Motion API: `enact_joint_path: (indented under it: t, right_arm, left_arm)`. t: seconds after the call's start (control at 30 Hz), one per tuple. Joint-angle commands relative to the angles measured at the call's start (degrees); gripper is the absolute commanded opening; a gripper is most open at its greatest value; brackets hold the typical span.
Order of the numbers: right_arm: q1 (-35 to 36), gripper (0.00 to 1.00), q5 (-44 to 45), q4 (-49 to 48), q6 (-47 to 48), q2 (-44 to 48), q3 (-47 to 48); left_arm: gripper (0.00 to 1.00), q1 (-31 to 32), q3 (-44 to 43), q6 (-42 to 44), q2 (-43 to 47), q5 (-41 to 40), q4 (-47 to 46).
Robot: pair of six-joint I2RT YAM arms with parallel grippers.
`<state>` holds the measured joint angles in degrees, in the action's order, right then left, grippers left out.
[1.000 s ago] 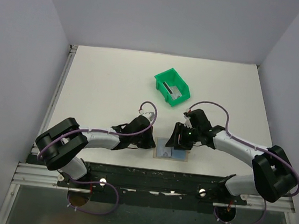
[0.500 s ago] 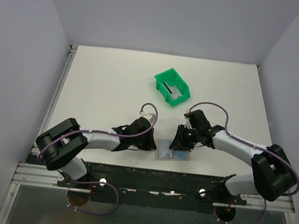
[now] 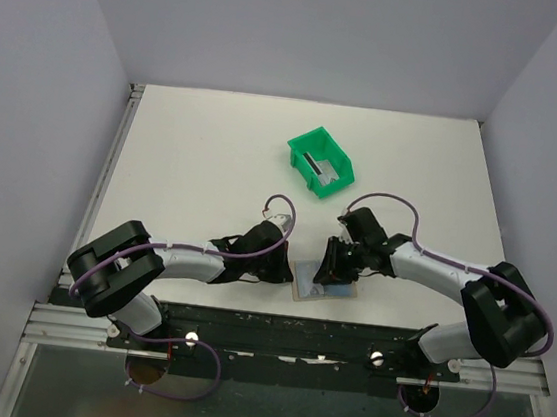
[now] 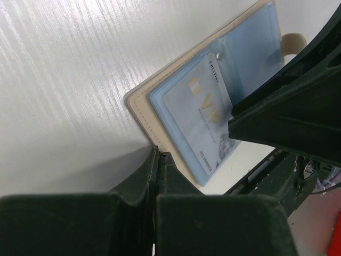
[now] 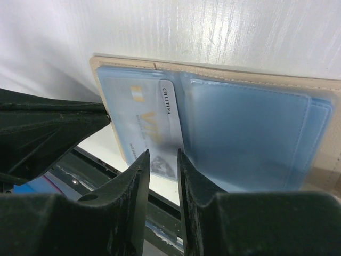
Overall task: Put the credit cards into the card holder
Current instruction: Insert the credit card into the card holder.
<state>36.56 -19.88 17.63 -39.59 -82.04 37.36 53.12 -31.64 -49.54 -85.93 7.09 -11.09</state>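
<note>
The fingers [image 4: 133, 184] of the left gripper [image 4: 156, 160] are pressed together, their tips against the tan edge of the card holder [image 4: 139, 109], which lies open and flat on the table [image 3: 203, 160] near the front edge, between the arms. The right gripper [image 5: 162, 160] has its fingers [image 5: 136, 181] a narrow gap apart at the end of a card [image 5: 141, 120] marked VIP; whether they pinch it cannot be told. That card sits mostly under one pale blue pocket, one long edge showing. Well behind, a green bin [image 3: 301, 143] holds a second card [image 3: 328, 177]
</note>
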Motion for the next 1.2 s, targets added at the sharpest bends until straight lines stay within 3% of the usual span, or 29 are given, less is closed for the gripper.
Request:
enact_joint_path:
  t: [0.0,0.2,0.47,0.63,1.17]
  right_arm:
    - [0.71,0.35,0.55,-1.54,-0.57,-1.1,-0.98]
    - [0.8,0.34,-2.88,-5.41,-1.45,-1.55,-1.94]
    - [0.71,0.34,5.72,-0.32,-0.57,3.9,-1.59]
    - [0.71,0.34,7.4,1.44,-0.22,2.51,-1.15]
    - [0.71,0.34,-0.5,-5.67,-0.75,-1.63,-1.85]
  left_arm:
    - [0.0,0.58,0.44,0.06,-0.47,0.03,2.21]
    - [0.0,0.67,0.44,0.06,-0.73,0.03,2.21]
    - [0.0,0.67,0.52,0.15,-0.64,-0.15,2.48]
    - [0.0,0.67,0.52,0.14,-0.64,-0.15,2.39]
    - [0.0,0.67,0.52,0.23,-0.82,-0.15,2.39]
